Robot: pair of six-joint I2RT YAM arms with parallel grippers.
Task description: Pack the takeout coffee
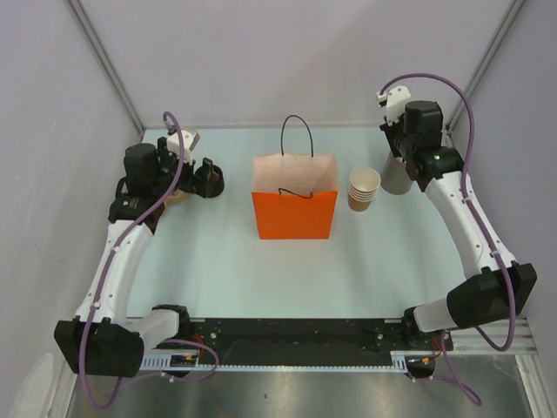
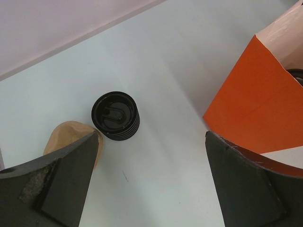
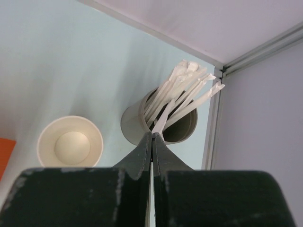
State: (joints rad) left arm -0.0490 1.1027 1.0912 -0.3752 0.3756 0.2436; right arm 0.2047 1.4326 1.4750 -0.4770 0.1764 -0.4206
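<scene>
Black fingers [image 2: 61, 184] of the left gripper [image 2: 152, 137] fill the bottom of the left wrist view, spread wide with nothing between them. Ahead, towards the left-hand finger, the stack of round black lids [image 2: 115, 115] sits on the pale table [image 2: 165, 56]. The tan paper cup [image 2: 66, 135] is just beside it, half hidden behind that finger, so I cannot tell whether it stands or lies. Both are on the left side of the orange bag [image 2: 255, 99], so the left arm is clearly the nearer one. Across the bag, the right gripper [image 3: 152, 134] is pinched tight over the grey cylinder [image 3: 132, 127], seemingly nipping one white stick [image 3: 163, 116], near the stack of cups [image 3: 70, 142]. The left gripper probably needs a small shift toward the cup before closing.
</scene>
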